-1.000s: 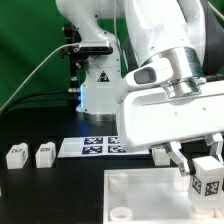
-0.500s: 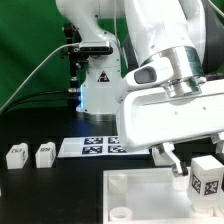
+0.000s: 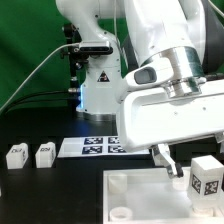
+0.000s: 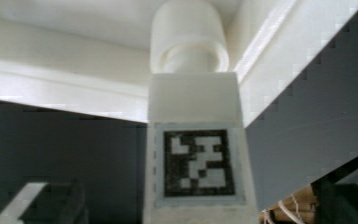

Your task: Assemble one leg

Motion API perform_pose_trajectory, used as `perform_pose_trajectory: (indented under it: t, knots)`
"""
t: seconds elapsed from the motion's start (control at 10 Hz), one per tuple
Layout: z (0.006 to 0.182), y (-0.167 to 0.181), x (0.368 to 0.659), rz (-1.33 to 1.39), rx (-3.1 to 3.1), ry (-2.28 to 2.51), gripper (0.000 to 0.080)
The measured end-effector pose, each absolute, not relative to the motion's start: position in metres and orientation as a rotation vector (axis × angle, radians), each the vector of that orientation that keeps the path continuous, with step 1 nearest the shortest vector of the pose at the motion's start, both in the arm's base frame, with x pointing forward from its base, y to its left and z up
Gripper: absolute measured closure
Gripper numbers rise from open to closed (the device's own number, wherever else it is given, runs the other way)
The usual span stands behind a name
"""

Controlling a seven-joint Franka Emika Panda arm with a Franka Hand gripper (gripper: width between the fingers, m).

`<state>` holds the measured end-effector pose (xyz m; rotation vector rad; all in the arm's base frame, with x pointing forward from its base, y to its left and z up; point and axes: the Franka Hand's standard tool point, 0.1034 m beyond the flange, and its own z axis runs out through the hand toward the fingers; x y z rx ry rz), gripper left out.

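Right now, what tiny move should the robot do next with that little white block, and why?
Probably close the gripper on the leg and give it a turn. The leg stands upright on the corner of the white panel, and the wrist view shows it centred in the open gripper. Whether it is fully seated cannot be told.

The leg point(image 3: 207, 178) looks like smooth, matt white plastic, its tag point(image 4: 197, 160) flat black-and-white print. The bench point(image 3: 45, 190) is matt black; the arm shell point(image 3: 160, 40) shines glossy white.
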<state>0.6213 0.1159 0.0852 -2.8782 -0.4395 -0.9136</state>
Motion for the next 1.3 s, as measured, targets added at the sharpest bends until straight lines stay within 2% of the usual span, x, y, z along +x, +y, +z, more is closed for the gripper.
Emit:
perform_pose_trajectory:
  t: [0.5, 0.6, 0.7, 0.9, 1.3]
  knots:
    - [0.086, 0.115, 0.621, -0.847, -2.89, -0.442, 0.0151]
    - [0.094, 0.116, 0.626, -0.837, -2.891, -0.445, 0.0151]
    - [0.099, 0.12, 0.627, -0.753, -2.898, -0.454, 0.0151]
    - [0.103, 0.132, 0.626, -0.419, -2.921, -0.432, 0.0151]
    - [0.098, 0.132, 0.621, 0.1, -2.917, -0.47, 0.0151]
